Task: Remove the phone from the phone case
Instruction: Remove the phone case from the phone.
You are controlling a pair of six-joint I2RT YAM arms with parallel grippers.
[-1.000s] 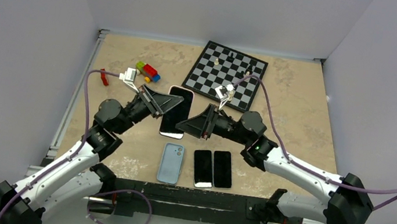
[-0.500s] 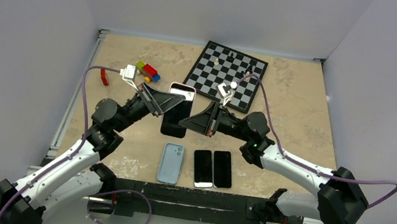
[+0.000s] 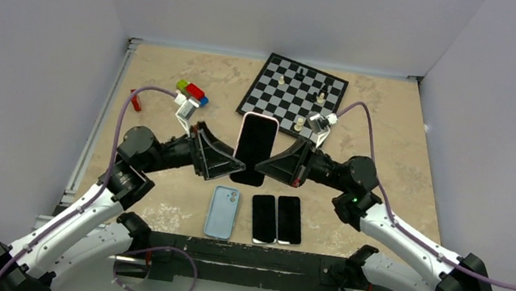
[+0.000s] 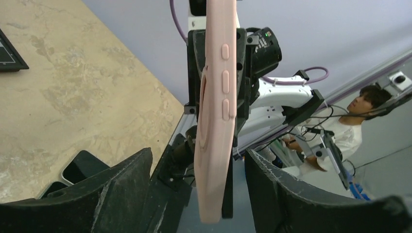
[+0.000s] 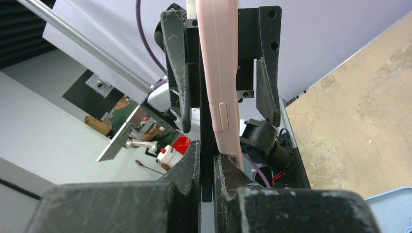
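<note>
Jaws of my right gripper (image 5: 208, 150) were pinched tight on the black phone, with its lower end out of the pink case, raised above the bench (image 3: 173, 80), screen facing up. On my left gripper (image 4: 197, 155) the jaws stood spread wide around the case's other edge, touching nothing I could see.

Beige table (image 3: 391, 149): chessboard (image 3: 292, 97), toy blocks (image 3: 192, 91), blue case (image 3: 222, 212), two phones (image 3: 264, 218).

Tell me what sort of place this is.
Probably a robotics lab test cell: a table boxed in by plain white walls, mixed props such as a chessboard, toy bricks and spare phones, and a person among cables in the left wrist view.
</note>
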